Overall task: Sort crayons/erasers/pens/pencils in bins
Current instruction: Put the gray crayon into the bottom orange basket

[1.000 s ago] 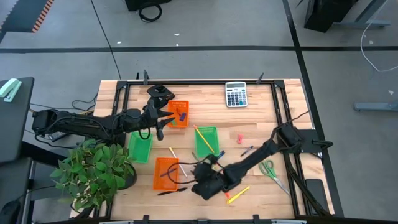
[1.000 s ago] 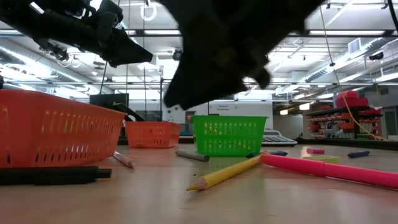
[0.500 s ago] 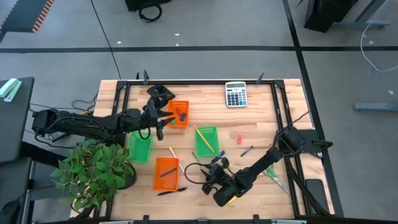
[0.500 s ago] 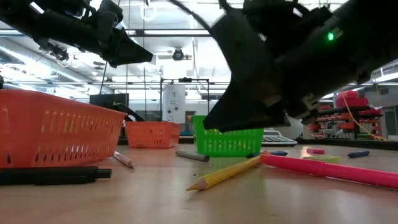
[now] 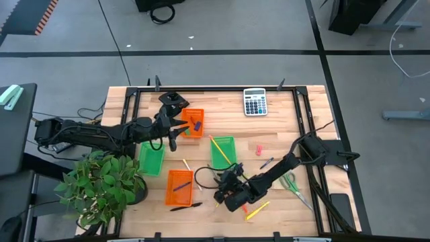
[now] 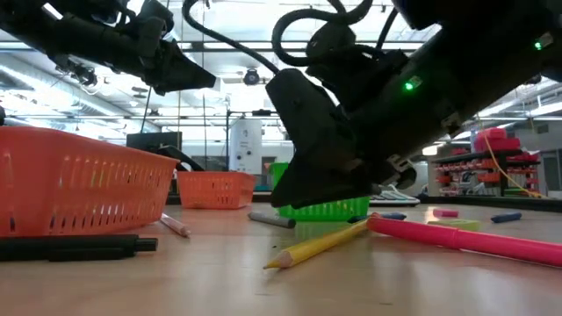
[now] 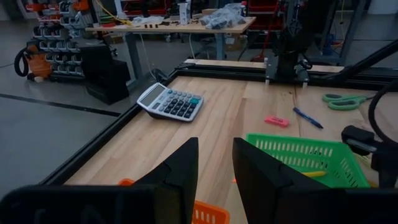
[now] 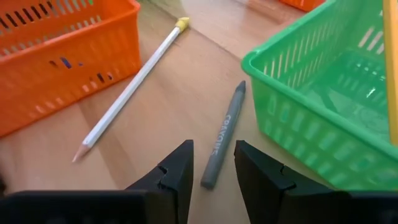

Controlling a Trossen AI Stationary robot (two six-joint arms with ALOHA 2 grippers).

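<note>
My right gripper [image 8: 211,171] is open and low over the table between the near orange bin [image 8: 56,56] and a green bin [image 8: 323,106]. Its fingers stand on either side of the near end of a grey crayon [image 8: 222,142], which lies flat on the wood; I see no touch. It also shows in the high view [image 5: 220,193] and the low view [image 6: 325,171]. My left gripper [image 5: 173,129] is open and empty, held above the table beside the far orange bin [image 5: 193,123].
A white pencil [image 8: 127,90] lies beside the near orange bin. A yellow pencil [image 6: 320,243], a pink stick [image 6: 465,239] and a black pen [image 6: 75,247] lie near the front edge. A calculator [image 5: 254,101], scissors [image 5: 293,183], a pink eraser [image 5: 259,149] and a second green bin [image 5: 152,159] stand farther off. A plant [image 5: 101,185] stands at the near left corner.
My right gripper has swung toward the table's right and near edges, then back toward the green bin, and has come down close to the table at the grey crayon.
</note>
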